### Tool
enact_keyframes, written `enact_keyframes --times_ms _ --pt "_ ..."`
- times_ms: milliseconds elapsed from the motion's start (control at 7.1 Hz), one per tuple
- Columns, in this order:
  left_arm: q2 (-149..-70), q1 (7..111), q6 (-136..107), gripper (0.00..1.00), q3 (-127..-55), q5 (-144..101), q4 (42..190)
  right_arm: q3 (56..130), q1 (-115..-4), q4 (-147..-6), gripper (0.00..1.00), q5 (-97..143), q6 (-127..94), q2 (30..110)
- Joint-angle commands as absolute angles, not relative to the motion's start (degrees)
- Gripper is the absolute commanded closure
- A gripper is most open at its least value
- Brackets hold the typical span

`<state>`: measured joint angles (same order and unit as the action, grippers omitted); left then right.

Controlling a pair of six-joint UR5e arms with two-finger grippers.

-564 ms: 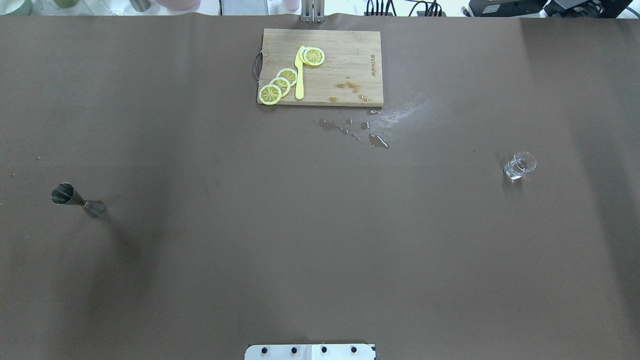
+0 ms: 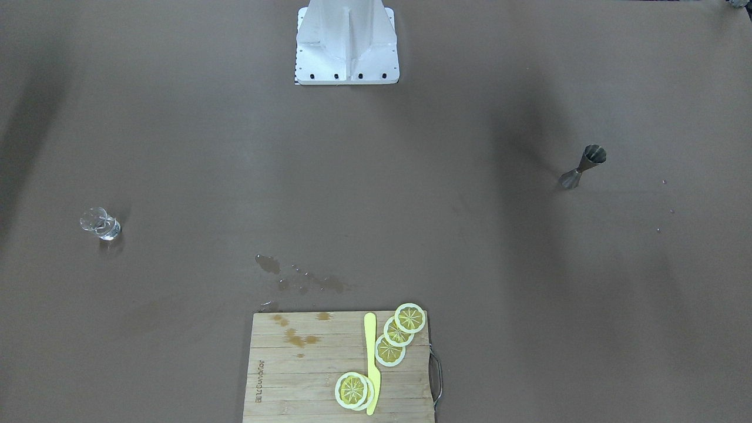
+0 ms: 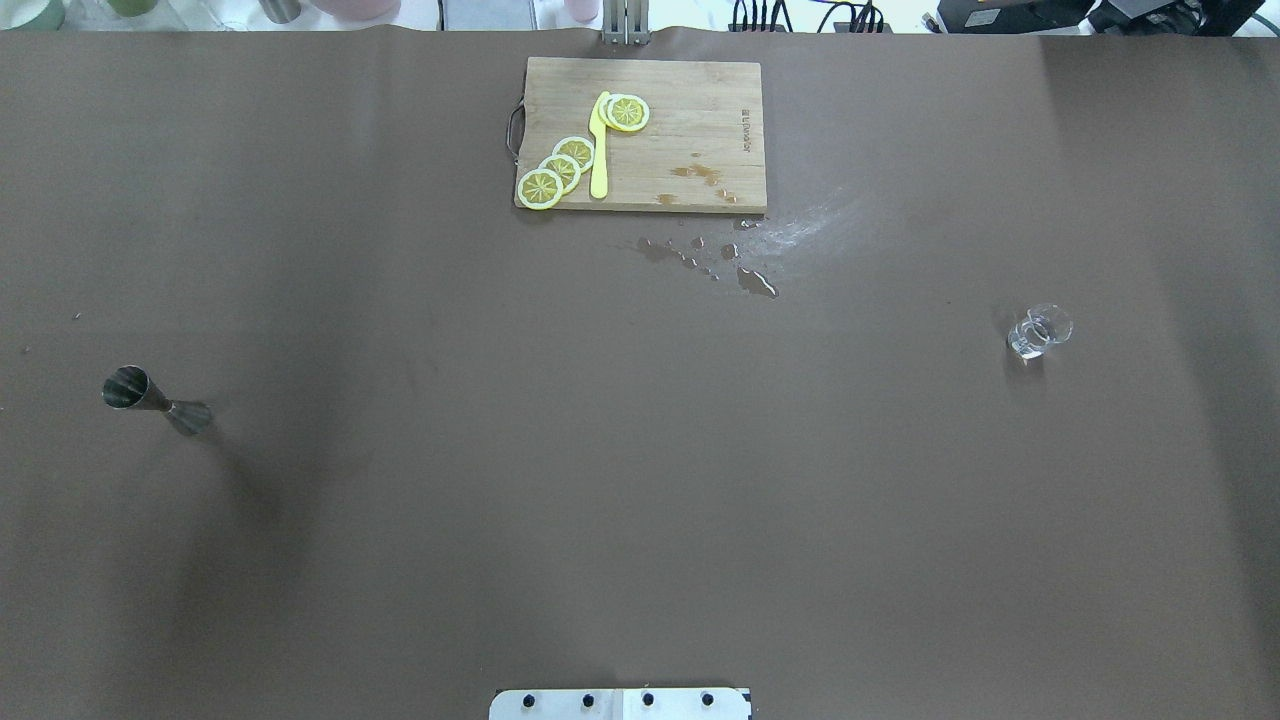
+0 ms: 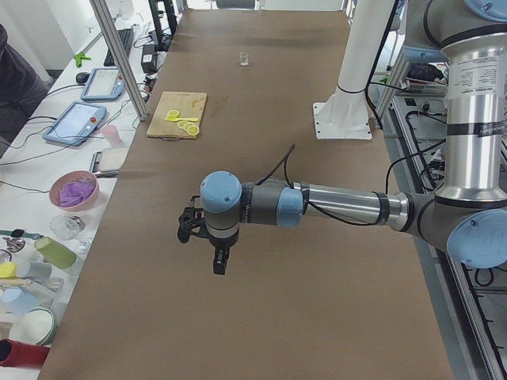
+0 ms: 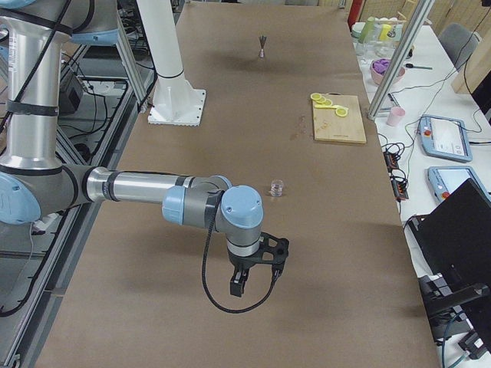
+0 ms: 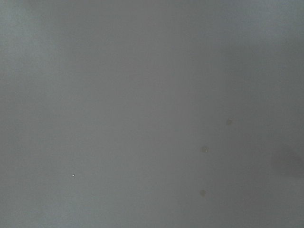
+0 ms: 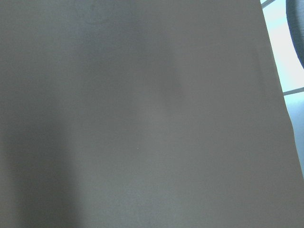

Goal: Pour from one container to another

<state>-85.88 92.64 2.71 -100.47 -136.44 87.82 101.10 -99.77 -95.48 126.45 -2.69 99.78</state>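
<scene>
On the left side of the table [image 3: 420, 520] the metal jigger [image 3: 150, 398] stands upright and alone, and nothing touches it. The left end effector [image 4: 218, 257] hangs above the brown cover near that end. It shows only in the side view, so I cannot tell whether its fingers are apart or together, and its wrist camera sees only bare cover. In the middle, at the far edge, lies the cutting board [image 3: 700, 110] with the lemon slices [image 3: 560, 168] and a yellow knife [image 3: 598, 150]. Just in front of it there are some wet spots [image 3: 755, 282] on the cover. On the right side the small glass [image 3: 1038, 332] stands upright, well apart from the jigger. The right end effector [image 5: 242, 285] hovers over the table on that side, holding nothing as far as I can see, and again I cannot tell whether it is apart or together. I judge that the pouring has not begun and the step in hand is the first approach. The next move calls for one arm to come down on its near container, probably the left arm on the jigger's narrow waist, and to carry it level across to the glass.
</scene>
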Motion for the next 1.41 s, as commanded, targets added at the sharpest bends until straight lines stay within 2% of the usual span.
enact_keyframes --times_ms 0,1268 --pt "-85.87 92.64 2.55 0.02 -100.89 -136.41 88.15 102.39 -99.93 -95.62 0.00 126.30 -2.55 100.72" --pt "-86.22 92.64 -0.62 0.02 -103.89 -136.49 91.67 101.78 -101.78 -96.06 0.00 128.58 -2.64 103.01"
